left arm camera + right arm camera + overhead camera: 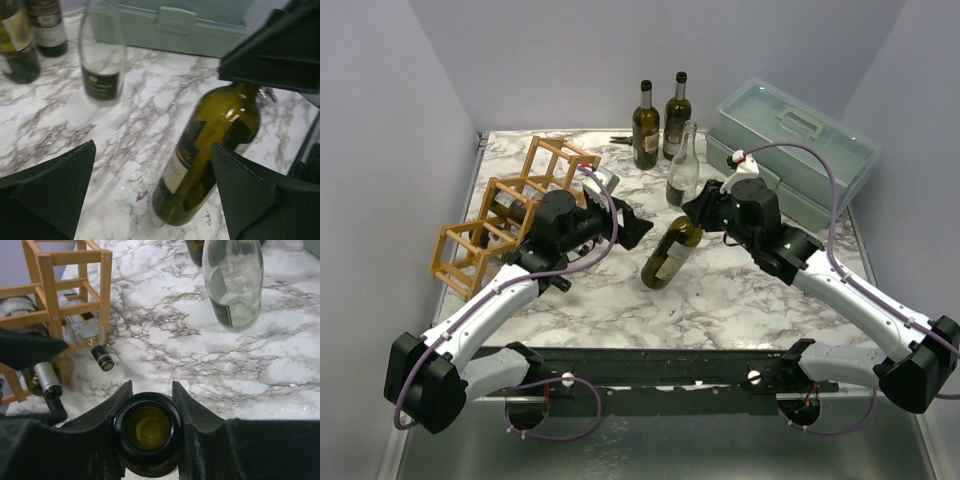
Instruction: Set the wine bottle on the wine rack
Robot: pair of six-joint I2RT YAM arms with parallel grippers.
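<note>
From above, the wine rack (510, 215) stands at the left of the marble desk (740, 290). The right tool (700, 217) is clamped on the neck of the green wine bottle (670, 255), which slants near the middle of the desk, apart from the rack (whether its base touches the desk I cannot tell). The left tool (632, 230) is spread wide and holds nothing, just left of the bottle. Behind stand a dark bottle (646, 128), a second dark bottle (677, 110), a clear bottle (683, 165) and a pale green toolbox (795, 150). In the left wrist view, the tool's wide-apart fingers (55, 190) frame the slanting wine bottle's body. In the right wrist view, that tool's fingers pinch just below the open bottle mouth. The rack sits at the left with a stored bottle (102, 357) lying in a cell.
</note>
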